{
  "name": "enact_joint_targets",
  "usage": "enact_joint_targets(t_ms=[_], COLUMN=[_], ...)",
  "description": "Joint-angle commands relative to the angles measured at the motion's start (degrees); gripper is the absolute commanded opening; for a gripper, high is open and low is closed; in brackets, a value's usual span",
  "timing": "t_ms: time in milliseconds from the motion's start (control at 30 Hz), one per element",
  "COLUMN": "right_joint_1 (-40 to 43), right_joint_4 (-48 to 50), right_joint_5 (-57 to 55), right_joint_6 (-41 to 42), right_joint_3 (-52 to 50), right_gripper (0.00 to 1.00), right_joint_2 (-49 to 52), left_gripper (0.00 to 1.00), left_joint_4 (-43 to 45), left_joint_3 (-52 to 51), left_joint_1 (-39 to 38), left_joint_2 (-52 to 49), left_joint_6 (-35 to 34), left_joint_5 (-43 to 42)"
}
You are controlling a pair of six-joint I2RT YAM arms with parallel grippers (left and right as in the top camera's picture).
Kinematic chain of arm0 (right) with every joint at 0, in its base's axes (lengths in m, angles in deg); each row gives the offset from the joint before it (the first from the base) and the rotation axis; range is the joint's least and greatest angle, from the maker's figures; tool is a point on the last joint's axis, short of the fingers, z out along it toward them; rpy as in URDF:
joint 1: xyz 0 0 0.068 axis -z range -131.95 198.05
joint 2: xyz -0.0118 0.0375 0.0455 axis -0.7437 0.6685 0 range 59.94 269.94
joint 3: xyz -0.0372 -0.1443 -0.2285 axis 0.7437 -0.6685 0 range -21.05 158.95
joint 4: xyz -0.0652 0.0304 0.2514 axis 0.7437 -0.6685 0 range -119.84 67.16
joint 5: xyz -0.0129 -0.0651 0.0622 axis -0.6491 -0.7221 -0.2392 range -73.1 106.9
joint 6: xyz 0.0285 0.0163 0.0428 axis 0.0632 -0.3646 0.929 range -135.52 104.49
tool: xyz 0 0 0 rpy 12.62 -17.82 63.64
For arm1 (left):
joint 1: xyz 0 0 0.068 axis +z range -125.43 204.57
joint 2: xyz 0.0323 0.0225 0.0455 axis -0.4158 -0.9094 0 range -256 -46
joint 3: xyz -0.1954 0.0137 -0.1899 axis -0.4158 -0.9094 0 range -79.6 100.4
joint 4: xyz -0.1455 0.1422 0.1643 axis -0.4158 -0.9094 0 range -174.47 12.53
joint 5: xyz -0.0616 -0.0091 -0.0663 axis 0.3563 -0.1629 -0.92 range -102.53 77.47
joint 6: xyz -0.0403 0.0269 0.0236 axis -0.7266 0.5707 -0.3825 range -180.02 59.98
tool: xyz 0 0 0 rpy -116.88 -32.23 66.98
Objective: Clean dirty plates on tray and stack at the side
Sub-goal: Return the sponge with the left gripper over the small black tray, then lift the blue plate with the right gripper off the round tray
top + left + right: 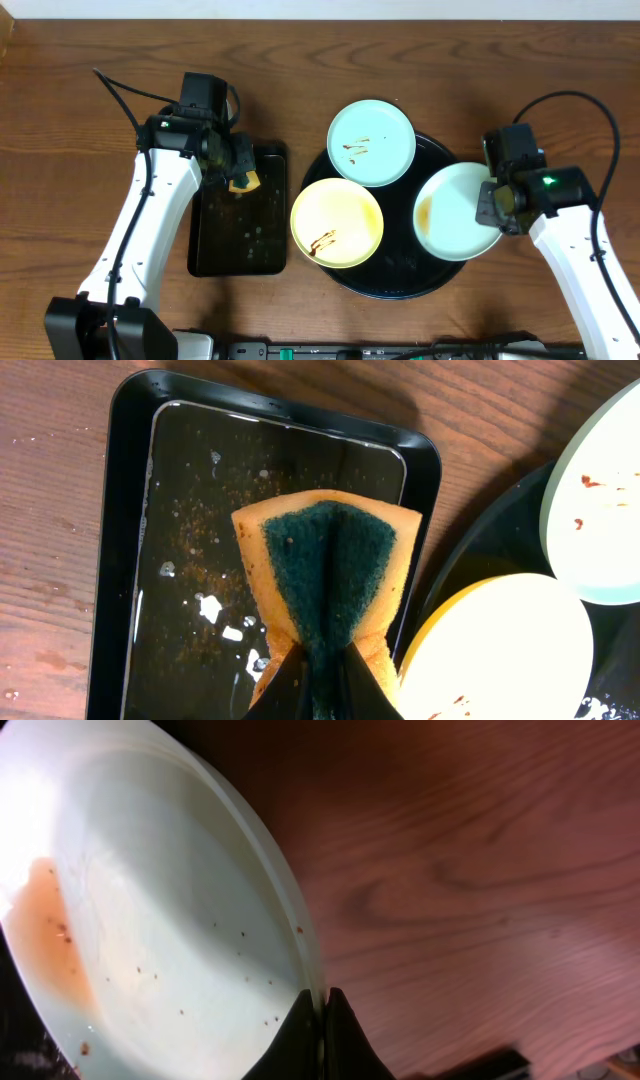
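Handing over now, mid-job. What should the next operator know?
Left gripper: shut on the sponge, over the rectangular tray.
Right gripper: shut on the rim of one mint plate at the round tray's right edge.
Yellow plate and second mint plate lie on the round tray.
Done: nothing stacked at the side.
Left: all three plates show brown smears; wipe, then stack.

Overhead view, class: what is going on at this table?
The left gripper holds a folded sponge over the rectangular tray. The right gripper pinches the rim of one mint plate at the round tray's right edge. That plate, the other mint plate and the yellow plate all show brown smears; none is stacked aside.
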Motion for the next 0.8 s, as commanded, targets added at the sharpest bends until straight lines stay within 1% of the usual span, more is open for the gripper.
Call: enact_joint_targets(t_ms=[0, 167, 300, 367, 533, 767], right_joint_1=[-0.85, -2.97, -5.70, -6.99, -11.74, -20.04], right_joint_4=[-0.68, -3.06, -5.97, -7.80, -10.62, -10.82], right_joint_5=[-6.03, -12.50, -17.86, -20.33, -22.32, -30.62], right_joint_6=[1.95, -0.02, -1.07, -1.05, -1.07, -1.88], right_joint_3=[4.20, 8.44, 9.53, 9.53, 9.53, 9.53], right_gripper=[0.01, 0.01, 0.01, 0.01, 0.01, 0.01], right_joint_2=[-0.09, -0.09, 0.28, 1.05, 5.27, 14.56], left_gripper=[0.08, 0.08, 0.08, 0.07, 0.07, 0.07], left_joint_4=[-0.02, -0.02, 0.22, 0.55, 1.38, 2.21], left_joint_3=[0.33, 0.11, -0.22, -0.22, -0.22, -0.22], left_joint_1=[0.02, 0.02, -0.15, -0.13, -0.13, -0.13], left_joint_2=[0.22, -1.18, -2.49, -2.69, -2.69, -2.69], left_joint_6=[1.18, 1.20, 3.61, 4.11, 4.17, 4.96], left_joint_5=[-0.72, -0.94, -7.56, -9.40, -10.69, -13.90])
